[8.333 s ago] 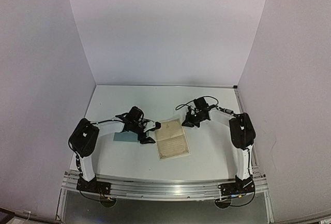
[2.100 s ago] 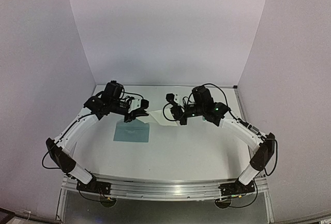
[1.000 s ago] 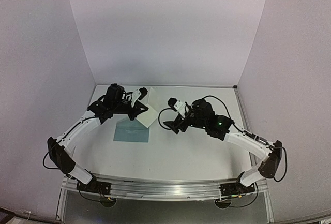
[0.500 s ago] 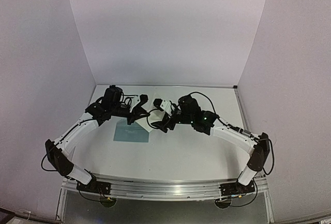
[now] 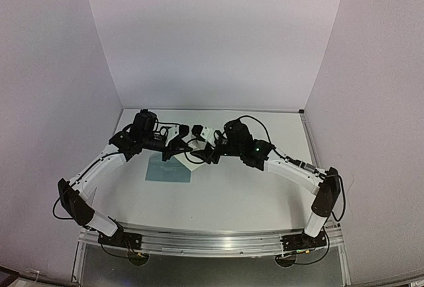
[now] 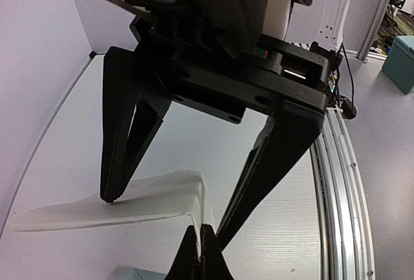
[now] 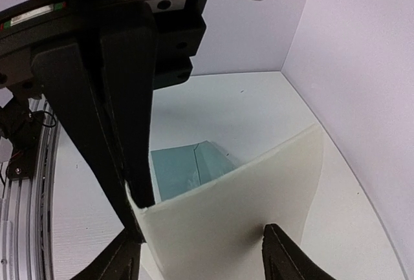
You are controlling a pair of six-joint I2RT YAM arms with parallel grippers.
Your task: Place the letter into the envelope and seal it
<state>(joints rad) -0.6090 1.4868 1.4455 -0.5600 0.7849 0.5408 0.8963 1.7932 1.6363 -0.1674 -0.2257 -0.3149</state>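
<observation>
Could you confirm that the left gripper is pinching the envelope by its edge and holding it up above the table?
Not quite: what the left gripper pinches by its edge above the table is the letter, not the envelope, which lies flat below. The right wrist view shows both.

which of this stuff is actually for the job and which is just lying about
for the job: letter, pinched by the left tool; right tool, open at the letter; envelope
just there: teal box beyond the rail
</observation>
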